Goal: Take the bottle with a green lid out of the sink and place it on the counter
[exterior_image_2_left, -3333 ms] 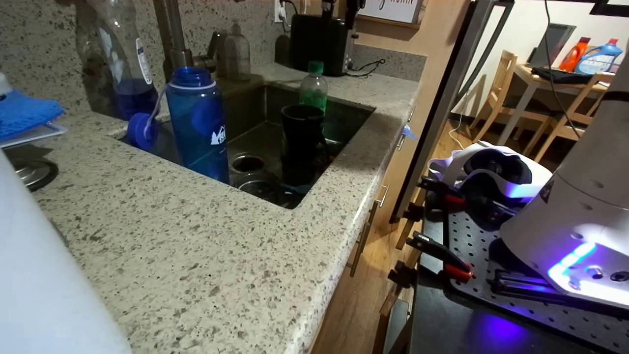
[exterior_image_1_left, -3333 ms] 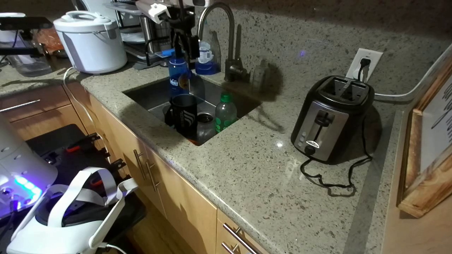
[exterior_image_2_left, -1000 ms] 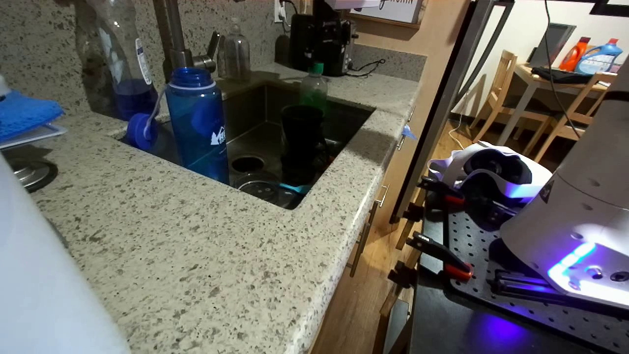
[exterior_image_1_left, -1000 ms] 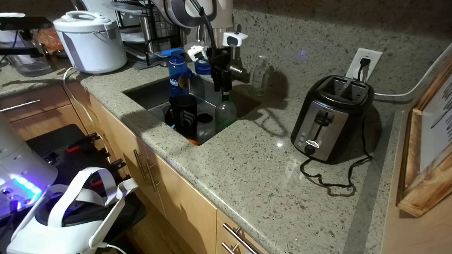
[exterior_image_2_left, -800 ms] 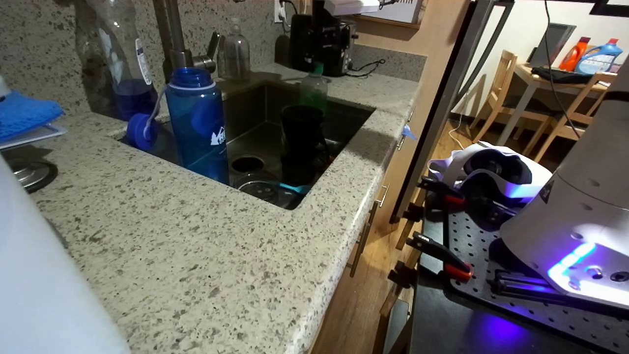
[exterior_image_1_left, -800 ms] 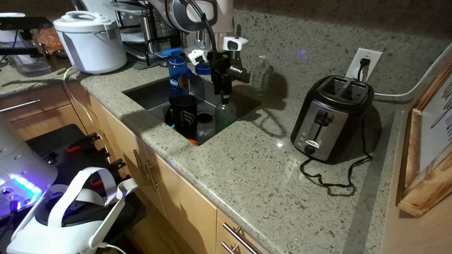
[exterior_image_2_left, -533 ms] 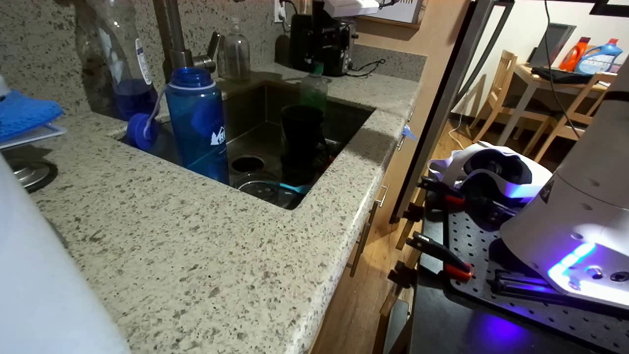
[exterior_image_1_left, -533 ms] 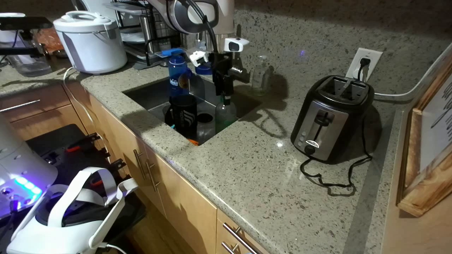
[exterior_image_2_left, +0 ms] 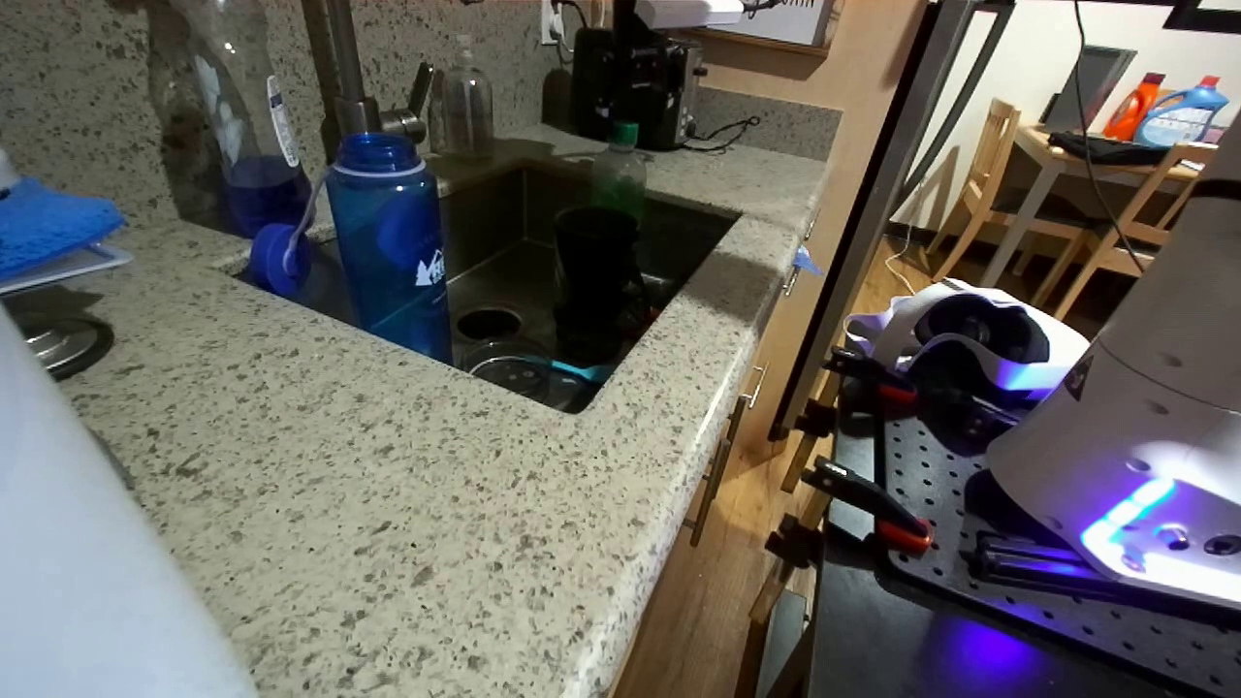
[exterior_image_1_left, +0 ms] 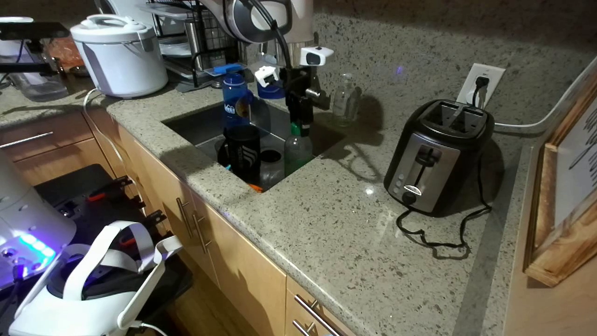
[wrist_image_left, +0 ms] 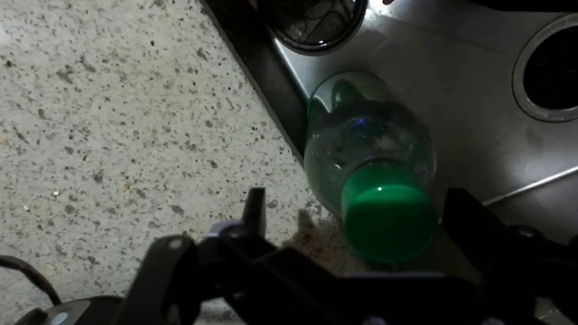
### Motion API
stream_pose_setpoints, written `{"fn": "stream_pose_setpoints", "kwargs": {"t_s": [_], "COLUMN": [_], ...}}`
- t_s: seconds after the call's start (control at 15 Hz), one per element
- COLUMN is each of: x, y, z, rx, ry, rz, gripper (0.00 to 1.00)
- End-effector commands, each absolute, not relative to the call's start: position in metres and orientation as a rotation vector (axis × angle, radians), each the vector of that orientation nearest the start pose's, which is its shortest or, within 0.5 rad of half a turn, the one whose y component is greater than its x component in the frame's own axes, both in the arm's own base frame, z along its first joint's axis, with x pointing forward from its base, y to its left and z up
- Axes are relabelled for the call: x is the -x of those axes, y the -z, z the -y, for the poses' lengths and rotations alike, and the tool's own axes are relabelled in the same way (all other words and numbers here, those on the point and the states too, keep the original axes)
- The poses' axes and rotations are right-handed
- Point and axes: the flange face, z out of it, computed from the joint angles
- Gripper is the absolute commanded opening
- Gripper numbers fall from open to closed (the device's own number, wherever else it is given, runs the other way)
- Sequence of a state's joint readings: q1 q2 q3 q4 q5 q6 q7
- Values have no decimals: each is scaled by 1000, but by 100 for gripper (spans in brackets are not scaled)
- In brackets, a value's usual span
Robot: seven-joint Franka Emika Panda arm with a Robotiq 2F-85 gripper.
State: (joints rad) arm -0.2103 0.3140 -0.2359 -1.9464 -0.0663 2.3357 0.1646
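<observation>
Gripper poised over the green-lidded bottle, grasp not yet made

Wrist view: both fingers stand wide apart and hold nothing. Between them shows the green lid, off-centre and close to the finger at right in that view; contact there cannot be made out. The bottle itself stands in the sink, just beside the wall that borders the speckled surface.

Progress: judged from this arrangement, the reach is all but complete. What is left is the grip, the lift clear of the sink's rim, and the setting-down on the surface. Evening out the two gaps before the fingers draw together would probably keep the bottle from being nudged against the wall.

Pose: in an exterior view, the arm spans the upper edge and hangs down over the sink, the gripper pointing steeply downward at the lid. How far the fingertips reach past the lid's top is hard to judge. A black mug stands near the bottle.
</observation>
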Motion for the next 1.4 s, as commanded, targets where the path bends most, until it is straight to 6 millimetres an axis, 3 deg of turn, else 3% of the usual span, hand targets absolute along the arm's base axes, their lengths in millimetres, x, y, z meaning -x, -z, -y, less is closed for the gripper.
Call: {"fn": "stream_pose_setpoints", "kwargs": {"t_s": [0.0,0.33,0.6,0.73,1.07,1.2,1.33], "x": [-574,-586,-586,-584,-579,-579,-578], "y": [-330,-326,-328,-329,-330,-331,-333], "z": [256,243,252,257,266,269,269], "rx": [3127,3092,3074,3060,3033,3028,3021], "ry": [142,159,162,166,165,165,162], "rz": [-868,-846,-873,-891,-929,-937,-940], "gripper": [100,100,100,74,34,22,22]}}
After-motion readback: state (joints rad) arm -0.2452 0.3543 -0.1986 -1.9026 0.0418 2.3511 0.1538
